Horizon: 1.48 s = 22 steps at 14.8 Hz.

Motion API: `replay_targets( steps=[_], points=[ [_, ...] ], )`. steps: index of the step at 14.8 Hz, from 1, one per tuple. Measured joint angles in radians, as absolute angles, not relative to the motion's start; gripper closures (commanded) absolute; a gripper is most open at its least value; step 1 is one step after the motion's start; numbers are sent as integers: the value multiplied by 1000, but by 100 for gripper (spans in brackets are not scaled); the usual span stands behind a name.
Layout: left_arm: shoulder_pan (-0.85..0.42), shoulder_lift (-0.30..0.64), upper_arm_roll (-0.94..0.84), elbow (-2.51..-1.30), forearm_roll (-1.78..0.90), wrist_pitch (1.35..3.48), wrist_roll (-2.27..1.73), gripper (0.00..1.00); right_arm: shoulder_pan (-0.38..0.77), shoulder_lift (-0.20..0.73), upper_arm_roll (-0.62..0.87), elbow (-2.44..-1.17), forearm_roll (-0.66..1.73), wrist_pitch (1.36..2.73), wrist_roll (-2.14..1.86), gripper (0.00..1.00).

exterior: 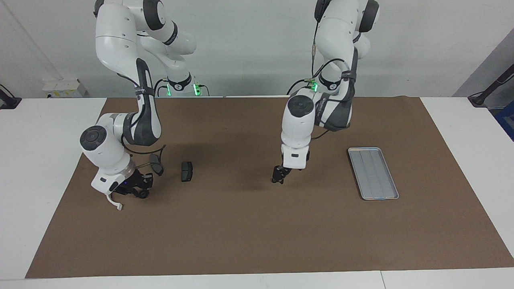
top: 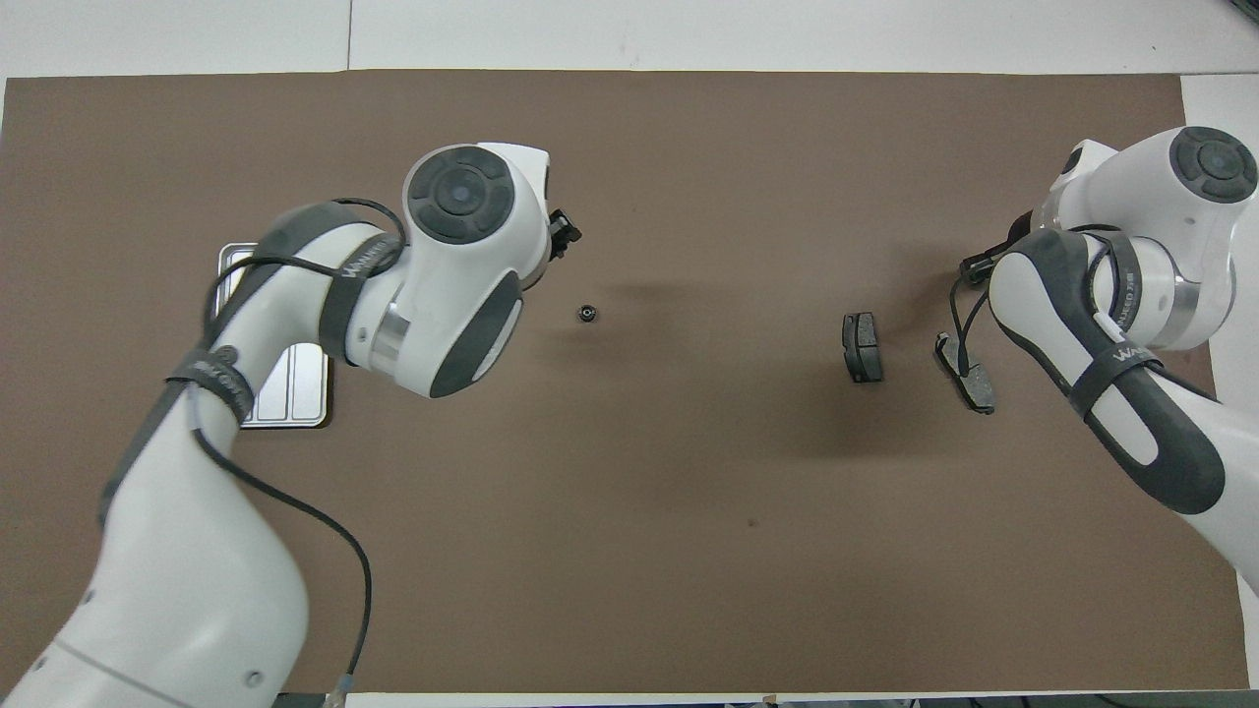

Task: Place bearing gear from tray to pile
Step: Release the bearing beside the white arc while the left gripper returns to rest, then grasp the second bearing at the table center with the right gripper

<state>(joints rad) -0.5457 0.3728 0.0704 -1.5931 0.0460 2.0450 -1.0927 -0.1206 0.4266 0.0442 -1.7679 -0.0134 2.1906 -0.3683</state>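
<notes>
only "WANJEED" lettering shows on both arms; left tool [exterior: 278,178] open, empty; right tool [exterior: 134,188] grip unclear.

two glossy white arms with dark grey joint caps and bands, thin black cables, black grippers, green lights at bases.

place: robot lab, my workstation
bench: long white table [exterior: 48,168] with a flat brown paper mat [exterior: 257,233]
backdrop: bare white wall [exterior: 249,48]
mounts: my two white arm bases, green status lights [exterior: 195,89]
</notes>
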Motion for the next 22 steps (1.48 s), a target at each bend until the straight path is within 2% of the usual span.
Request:
replay_targets(
  steps=[5, 7, 9, 13, 16, 22],
  points=[
    [-321, 96, 77, -1595, 51, 1765, -767, 0, -67, 319, 58, -1658, -12, 1996, -306, 2],
    [-234, 16, 78, -1600, 51, 1652, -593, 0, 2, 327, 61, -1575, -12, 1918, -178, 9],
    [-187, -36, 79, -1609, 50, 1567, -450, 0, 105, 350, 62, -1501, -13, 1845, -17, 10],
    [-119, -66, 55, -1616, 50, 1514, -320, 0, 331, 394, 65, -1428, -44, 1808, 326, 10],
    [-27, -66, -19, -1620, 50, 1517, -244, 0, 442, 436, 65, -1402, -49, 1816, 478, 10],
    [33, -54, -39, -1645, 29, 1603, -191, 0, 586, 599, 63, -1381, -59, 1986, 649, 11]
  ],
)
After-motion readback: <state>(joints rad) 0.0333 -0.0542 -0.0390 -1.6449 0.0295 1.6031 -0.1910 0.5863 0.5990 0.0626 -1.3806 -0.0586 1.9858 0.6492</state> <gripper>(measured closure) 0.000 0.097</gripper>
